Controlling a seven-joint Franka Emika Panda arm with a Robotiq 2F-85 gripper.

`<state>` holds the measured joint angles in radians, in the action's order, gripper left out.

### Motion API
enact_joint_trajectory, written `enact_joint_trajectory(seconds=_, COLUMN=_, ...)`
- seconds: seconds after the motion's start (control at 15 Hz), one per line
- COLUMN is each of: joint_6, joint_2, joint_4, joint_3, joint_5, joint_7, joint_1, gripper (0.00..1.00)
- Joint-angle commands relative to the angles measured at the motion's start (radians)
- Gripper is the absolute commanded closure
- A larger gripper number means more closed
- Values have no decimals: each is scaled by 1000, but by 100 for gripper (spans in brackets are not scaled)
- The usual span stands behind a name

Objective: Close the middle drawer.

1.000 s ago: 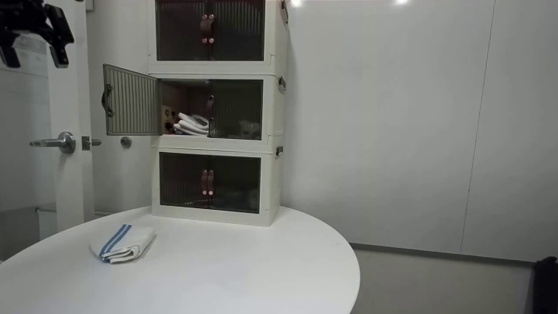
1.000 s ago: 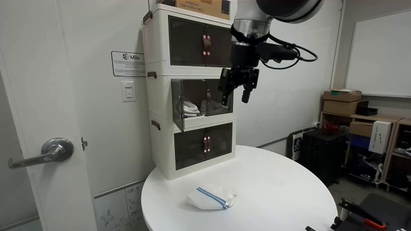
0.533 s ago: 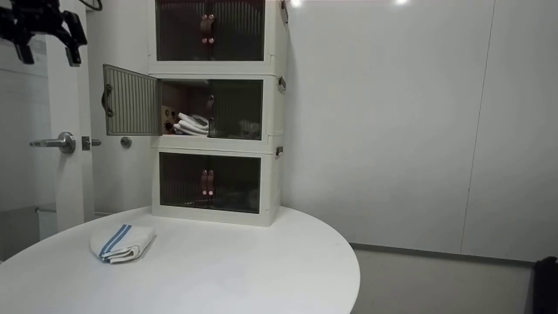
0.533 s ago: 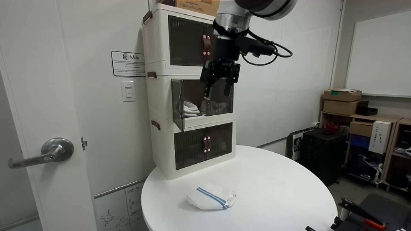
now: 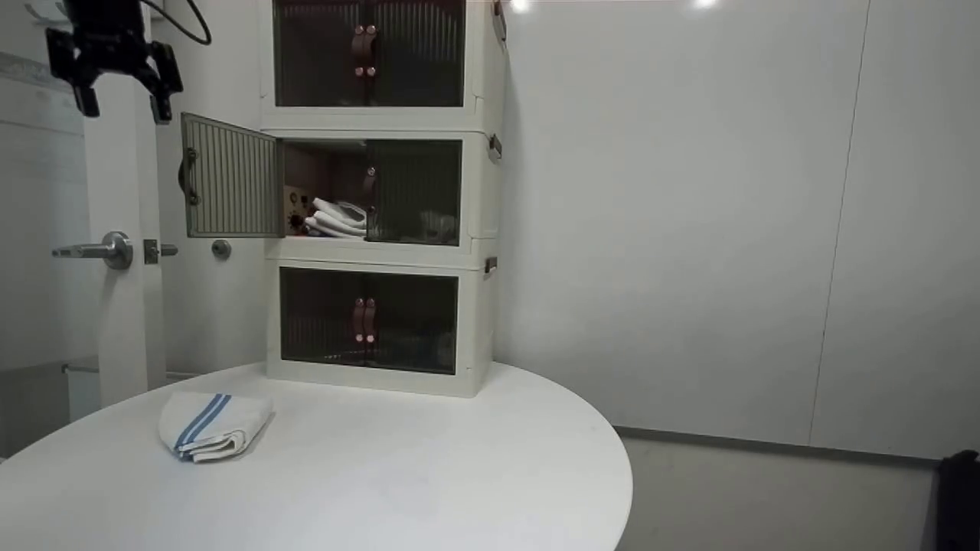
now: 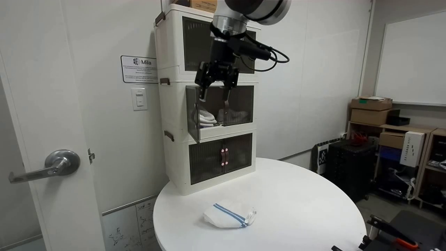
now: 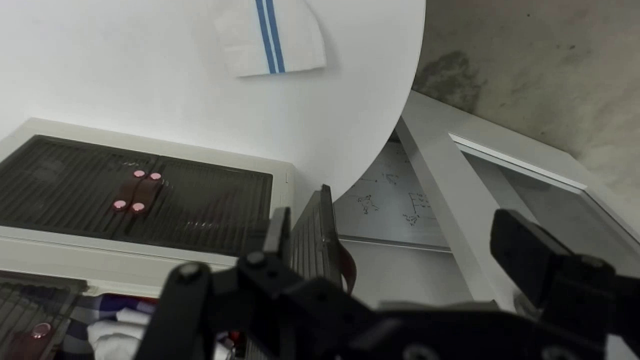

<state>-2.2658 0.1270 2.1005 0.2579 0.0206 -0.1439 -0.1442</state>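
Your gripper (image 5: 125,112) hangs pointing down with its two fingers spread wide, and all three views show the gap.

The middle drawer (image 5: 417,191) is the centre box of the white stack, between the top unit (image 5: 321,53) and the bottom unit (image 5: 321,314). It stands ajar: in an exterior view you get its grey front panel (image 5: 233,180) broad, swung out on the side hinge, with your fingertips up beside its outer top corner and apart from it. In an exterior view you get that panel (image 6: 192,115) narrow and slanted, while your fingers cross the drawer's dark opening; how far in front, you cannot tell there. The wrist view puts the panel between your two fingers in the picture and shows its handle (image 7: 347,265) as reddish-brown.

Inside, all three views give you white cloth (image 5: 337,218). An exterior view adds a light-brown item (image 5: 289,208) with dark round marks; the wrist view adds dark blue fabric (image 7: 107,303).

On the round white table (image 5: 429,474) you see a blue-striped towel (image 5: 237,421) in every view. An exterior view alone shows you the cardboard box (image 6: 204,5) on the top unit and the Mila sign (image 6: 139,69).
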Motion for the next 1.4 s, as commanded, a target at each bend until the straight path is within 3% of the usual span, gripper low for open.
enact_joint_trajectory(seconds=0.0, joint_6=21, joint_2=-105, joint_4=-133, joint_3=-7, joint_5=-70, joint_7=-82, joint_1=-11, gripper=0)
enact_joint_trajectory(seconds=0.8, joint_6=53, joint_2=-256, joint_4=-332, joint_3=-41, joint_5=-426, joint_7=-423, joint_1=-75, gripper=0)
enact_joint_trajectory(seconds=1.33, joint_6=151, joint_2=-311, joint_4=-409, joint_3=-78, joint_5=-545, joint_7=-525, joint_1=-121, gripper=0)
